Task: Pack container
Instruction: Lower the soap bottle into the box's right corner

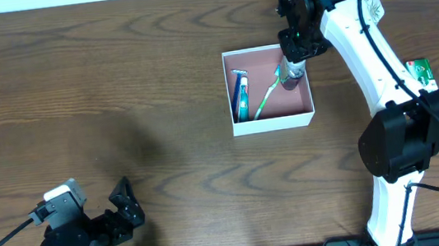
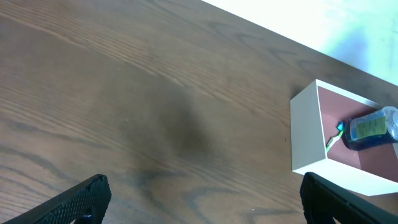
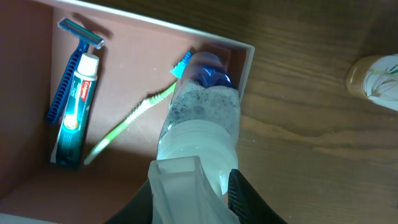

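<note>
We see the container (image 1: 277, 122) sitting on the brown wooden worktop (image 1: 116, 85), toward the far side and a bit to the right. It is a square box with thin white walls and a pink floor.

The right gripper (image 1: 291, 61) reaches down into the far right corner of the box. Its jaws are squeezed around a clear bottle (image 3: 205, 118) with foamy stuff inside and a blue label. The bottle pokes into that corner, close to the wall. We cannot tell if it touches the floor of the box.

A green toothbrush (image 3: 127, 121) lies on the pink floor just beside the bottle, and its blue head points at the same corner. On the other side of the box, a blue tube of toothpaste (image 3: 78, 106) lies along the wall. A blue razor (image 3: 68, 68) lies right next to it.

Outside the box, a small tan and white thing (image 3: 373, 78) sits on the worktop. It is too blurry for us to name.

The left gripper (image 1: 125, 202) is well apart from the box, at the near left corner of the worktop. Its black fingers (image 2: 87, 198) are spread wide, and nothing is between them.
</note>
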Available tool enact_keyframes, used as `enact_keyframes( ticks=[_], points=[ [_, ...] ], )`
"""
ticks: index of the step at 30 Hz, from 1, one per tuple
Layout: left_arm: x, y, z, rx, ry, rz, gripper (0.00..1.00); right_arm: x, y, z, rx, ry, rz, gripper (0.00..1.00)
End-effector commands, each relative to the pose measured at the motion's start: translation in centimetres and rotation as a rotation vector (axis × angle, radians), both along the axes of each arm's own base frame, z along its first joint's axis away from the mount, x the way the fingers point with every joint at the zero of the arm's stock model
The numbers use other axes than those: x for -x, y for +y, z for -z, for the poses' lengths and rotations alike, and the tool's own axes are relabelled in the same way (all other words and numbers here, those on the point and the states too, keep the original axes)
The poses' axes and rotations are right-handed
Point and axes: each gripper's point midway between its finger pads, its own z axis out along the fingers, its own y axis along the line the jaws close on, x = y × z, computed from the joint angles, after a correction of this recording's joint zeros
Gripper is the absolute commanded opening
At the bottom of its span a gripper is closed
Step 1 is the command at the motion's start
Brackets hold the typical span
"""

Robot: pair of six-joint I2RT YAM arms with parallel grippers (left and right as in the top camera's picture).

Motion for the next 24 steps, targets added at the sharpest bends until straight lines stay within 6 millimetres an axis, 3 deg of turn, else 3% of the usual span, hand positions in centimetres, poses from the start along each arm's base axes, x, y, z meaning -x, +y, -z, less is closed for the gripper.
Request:
enact_keyframes(
  ticks=[1, 10, 24],
  points=[
    [0.04, 0.35, -0.08, -0.016, -0.005, -0.012, 0.98, -0.26, 0.71, -1.02, -0.011, -0.022, -0.017, 0.22],
    [0.04, 0.35, -0.08, -0.016, -0.005, -0.012, 0.98, 0.73, 0.55, -0.82, -0.003, 0.019, -0.019, 0.21],
    [0.04, 0.35, -0.08, -0.016, -0.005, -0.012, 0.98, -0.22, 1.08, -0.05, -0.021, 0.003, -0.021, 0.26]
  ],
)
